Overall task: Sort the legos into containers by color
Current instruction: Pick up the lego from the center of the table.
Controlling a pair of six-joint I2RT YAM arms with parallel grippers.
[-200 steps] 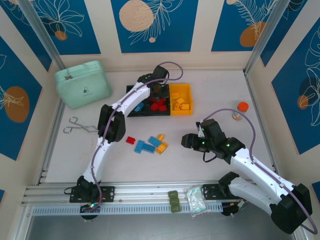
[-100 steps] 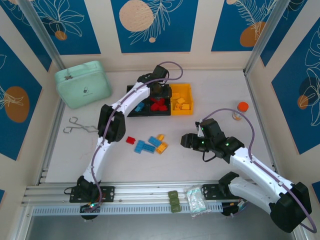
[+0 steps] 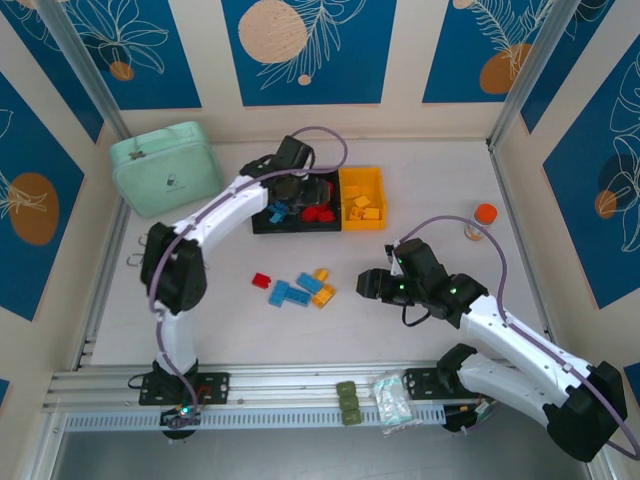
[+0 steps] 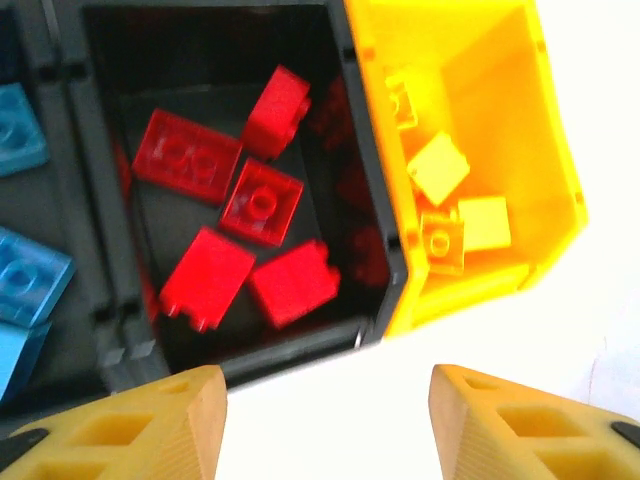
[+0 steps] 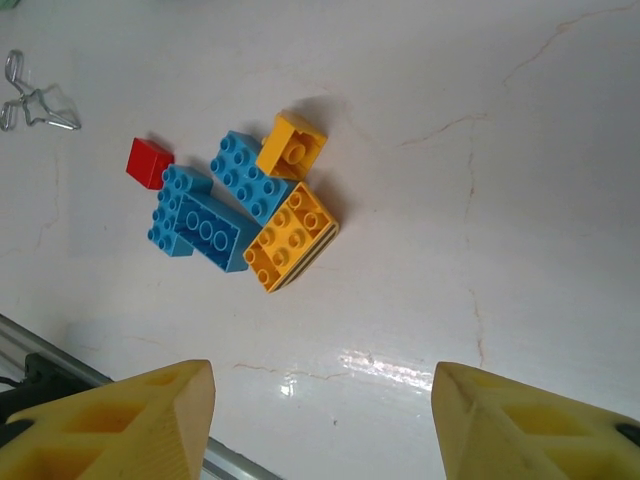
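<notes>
The containers stand in a row at the back: a black bin (image 3: 262, 225) holding blue bricks (image 4: 22, 270), a black bin (image 4: 385, 270) holding several red bricks (image 4: 262, 200), and a yellow-orange bin (image 3: 362, 222) with yellow bricks (image 4: 440, 168). My left gripper (image 3: 292, 192) hangs open above the black bins, nothing between its fingers (image 4: 170, 425). Loose legos lie mid-table: a red one (image 5: 148, 162), three blue ones (image 5: 205, 230) (image 5: 250, 180), and two yellow ones (image 5: 292, 145) (image 5: 290, 237). My right gripper (image 3: 370, 283) sits open just right of that cluster, empty.
A mint-green lidded case (image 3: 165, 168) stands at the back left. Metal forceps (image 5: 30, 100) lie left of the loose bricks, partly behind the left arm. An orange-capped bottle (image 3: 483, 218) is at the right. Small packets (image 3: 392, 398) rest on the front rail.
The left arm's elbow swung far to the left and its gripper slid left over the bins. The right gripper barely moved.
</notes>
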